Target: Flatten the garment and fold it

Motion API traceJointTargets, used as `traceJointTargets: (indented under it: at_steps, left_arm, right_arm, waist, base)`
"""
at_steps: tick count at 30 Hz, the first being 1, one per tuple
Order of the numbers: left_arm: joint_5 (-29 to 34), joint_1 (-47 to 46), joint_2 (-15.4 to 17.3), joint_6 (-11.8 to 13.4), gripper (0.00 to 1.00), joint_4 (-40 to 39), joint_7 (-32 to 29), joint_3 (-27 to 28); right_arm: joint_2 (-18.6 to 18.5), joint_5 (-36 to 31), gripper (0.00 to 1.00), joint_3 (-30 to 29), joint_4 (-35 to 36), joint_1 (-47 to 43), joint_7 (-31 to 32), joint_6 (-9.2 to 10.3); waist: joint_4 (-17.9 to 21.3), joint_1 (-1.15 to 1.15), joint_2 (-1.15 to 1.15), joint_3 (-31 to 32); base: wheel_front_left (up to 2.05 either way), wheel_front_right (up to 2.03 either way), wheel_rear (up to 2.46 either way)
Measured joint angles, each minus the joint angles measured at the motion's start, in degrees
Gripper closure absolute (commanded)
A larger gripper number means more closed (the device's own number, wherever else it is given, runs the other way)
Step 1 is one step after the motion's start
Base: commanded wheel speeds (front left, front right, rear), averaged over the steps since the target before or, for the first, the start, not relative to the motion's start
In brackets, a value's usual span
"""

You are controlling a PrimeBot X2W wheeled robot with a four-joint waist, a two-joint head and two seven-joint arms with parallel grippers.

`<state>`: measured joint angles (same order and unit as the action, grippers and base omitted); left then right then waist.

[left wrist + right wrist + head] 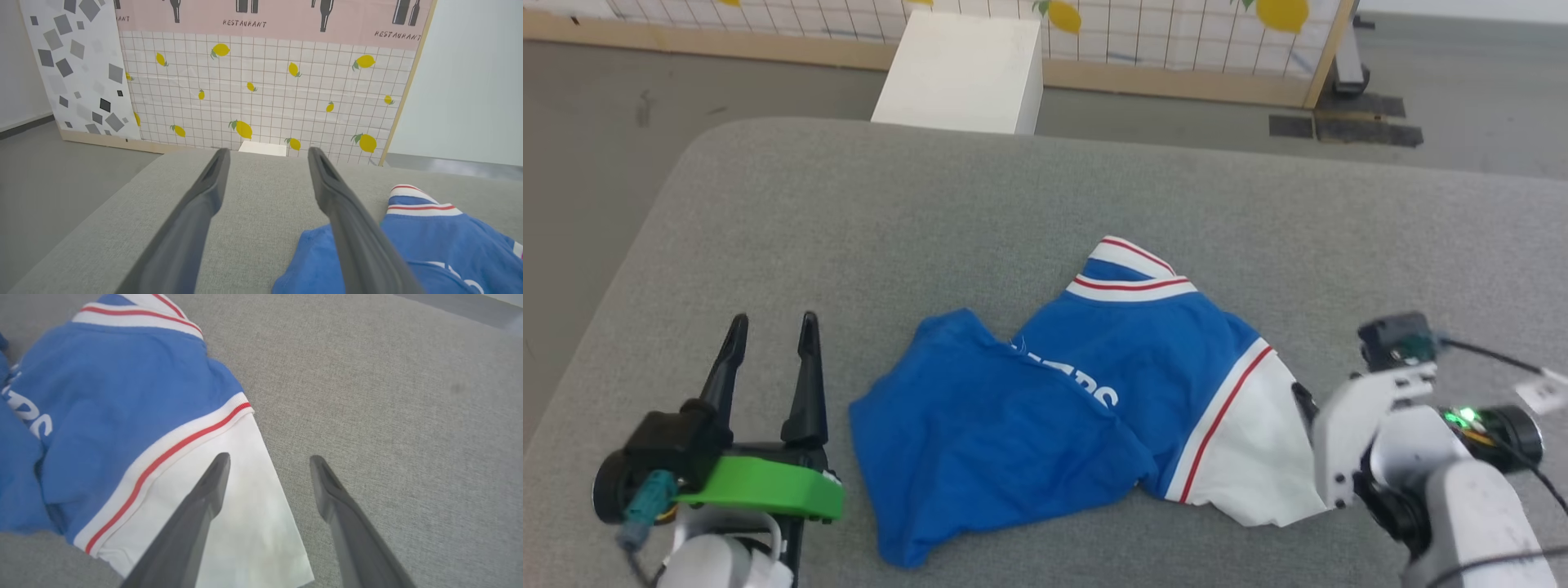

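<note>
Grey padded surface [849, 212], lemon screen [1176, 33] behind. Garment [1029, 425] bunched centre frame, unflattened. My left gripper [774, 318] spread, empty, lower left. My right gripper [269, 458] spread over white sleeve [245, 522] edge, likely for flattening pull.

**Soft, even light; blur at the near edge**

Bathing the grey surface [849, 212] in bright, diffuse light, without glare. Casting only faint, soft shadows under folds of the garment [1013, 425]. Blurring the dark fingers [184, 245] toward the bottom of both wrist views. Stretching shapes slightly near the wide-angle edges. Slightly washing out the white sleeve [245, 522].
</note>
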<state>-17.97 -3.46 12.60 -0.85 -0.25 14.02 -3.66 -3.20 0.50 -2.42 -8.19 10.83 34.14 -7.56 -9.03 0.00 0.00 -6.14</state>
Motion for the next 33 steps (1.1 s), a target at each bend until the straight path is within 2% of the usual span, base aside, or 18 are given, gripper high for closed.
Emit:
traceJointTargets:
  at_steps: [3,9,14,15,16,17,22,29,33]
  left_arm:
    - [1.7,-0.2,-1.0,1.9,0.00,1.5,0.3,0.4]
    - [2.6,-2.5,-2.3,2.1,0.00,1.8,0.5,0.2]
    - [2.8,-2.9,-3.4,2.1,0.00,1.6,0.5,0.8]
    - [2.8,-2.8,-3.6,2.0,0.00,1.6,0.5,1.0]
    - [2.9,-2.8,-3.7,1.9,0.00,1.5,0.5,1.1]
    - [2.9,-2.8,-3.8,1.9,0.00,1.5,0.5,1.2]
    - [3.3,-2.7,-4.6,1.3,0.00,1.5,0.5,1.4]
    - [4.3,-2.6,-5.3,0.5,0.00,1.7,0.7,1.9]
    - [4.3,-2.2,-5.5,0.4,0.00,1.7,0.7,2.5]
  right_arm:
    - [-1.0,-2.5,0.00,1.9,-2.5,3.1,3.6,0.00]
    - [-3.9,-5.2,0.00,6.0,-8.9,7.0,7.8,0.00]
    - [-5.8,-2.4,0.00,10.7,-10.0,8.4,11.7,0.12]
    - [-6.4,-1.5,0.11,11.4,-9.9,8.8,12.8,0.44]
    - [-7.0,-0.5,0.91,12.2,-9.6,9.1,13.3,0.49]
    - [-7.5,0.5,1.00,12.9,-9.4,9.1,13.4,0.49]
    - [-8.9,5.0,1.00,11.7,-7.0,8.9,13.2,0.26]
    - [-17.3,5.4,1.00,-0.3,0.1,7.0,13.9,0.26]
    - [-21.1,4.5,1.00,-9.8,0.6,2.6,15.8,0.26]
  waist:
    - [-0.2,0.00,0.00,-1.3]
    - [-1.1,0.00,0.00,-4.2]
    - [-2.1,0.00,0.00,-5.6]
    - [-2.1,0.00,0.00,-5.7]
    - [-2.1,0.00,0.00,-5.7]
    - [-2.0,0.00,0.00,-5.6]
    - [-1.4,0.00,0.00,-4.4]
    - [-0.8,0.00,0.00,-2.4]
    - [-0.2,0.00,0.00,-1.7]
  base:
    - [0.00,0.00,0.00]
    - [0.00,0.00,0.00]
    - [0.00,0.00,0.00]
    - [0.00,0.00,0.00]
    - [0.00,0.00,0.00]
    - [0.00,0.00,0.00]
    - [0.00,0.00,0.00]
    - [0.00,0.00,0.00]
    - [0.00,0.00,0.00]
